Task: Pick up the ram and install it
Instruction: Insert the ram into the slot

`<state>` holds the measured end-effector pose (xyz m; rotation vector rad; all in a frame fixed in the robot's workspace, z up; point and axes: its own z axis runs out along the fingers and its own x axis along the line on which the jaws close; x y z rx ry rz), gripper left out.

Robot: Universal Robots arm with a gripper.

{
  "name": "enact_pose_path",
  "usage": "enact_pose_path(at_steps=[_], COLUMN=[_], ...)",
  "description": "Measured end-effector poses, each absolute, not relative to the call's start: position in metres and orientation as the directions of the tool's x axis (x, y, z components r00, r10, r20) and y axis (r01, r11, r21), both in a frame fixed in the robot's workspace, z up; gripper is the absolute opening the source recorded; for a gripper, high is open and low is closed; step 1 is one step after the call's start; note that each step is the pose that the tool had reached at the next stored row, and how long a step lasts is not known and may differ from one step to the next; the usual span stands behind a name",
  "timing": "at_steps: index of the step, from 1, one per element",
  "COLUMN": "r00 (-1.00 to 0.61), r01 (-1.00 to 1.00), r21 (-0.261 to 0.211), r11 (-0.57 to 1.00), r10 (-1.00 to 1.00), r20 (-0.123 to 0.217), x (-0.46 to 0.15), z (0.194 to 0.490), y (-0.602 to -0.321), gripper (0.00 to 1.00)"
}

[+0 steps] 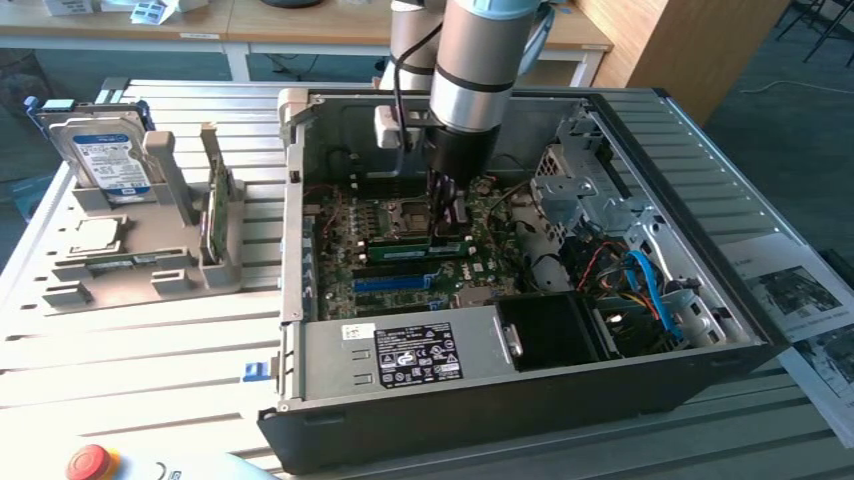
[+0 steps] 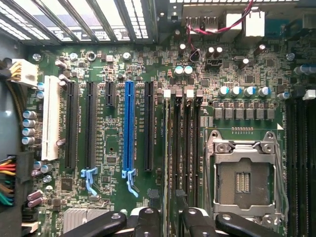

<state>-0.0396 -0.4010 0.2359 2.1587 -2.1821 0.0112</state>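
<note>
My gripper (image 1: 450, 222) hangs inside the open computer case (image 1: 747, 330), just above the memory slots (image 2: 182, 148) of the motherboard (image 2: 113, 74). In the wrist view its black fingertips (image 2: 148, 219) stand apart over the slots, and the gripper (image 2: 170, 219) is part open with the top edge of a ram stick between them. A thin green ram (image 1: 214, 215) stands on edge in the grey holder (image 1: 174, 265) at the exterior view's left, well away from the gripper. The long green stick between the fingertips lies along the slots; whether it is seated I cannot tell.
A hard drive with a blue-white label (image 1: 107, 160) stands in the same holder. The empty CPU socket (image 2: 244, 177) lies beside the slots. The power supply (image 1: 400, 355), a black fan (image 1: 561, 330) and blue cables (image 1: 654, 290) crowd the case's near side. A red stop button (image 1: 91, 462) is at the table's front.
</note>
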Motion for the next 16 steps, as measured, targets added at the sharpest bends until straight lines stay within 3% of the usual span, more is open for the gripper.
enact_pose_path(at_steps=[16], r00=[-0.009], r01=[-0.999], r21=[0.045], r11=[0.012], r10=[-0.998], r20=[0.056], x=[-0.04], z=[0.272], y=[-0.401], gripper=[0.25])
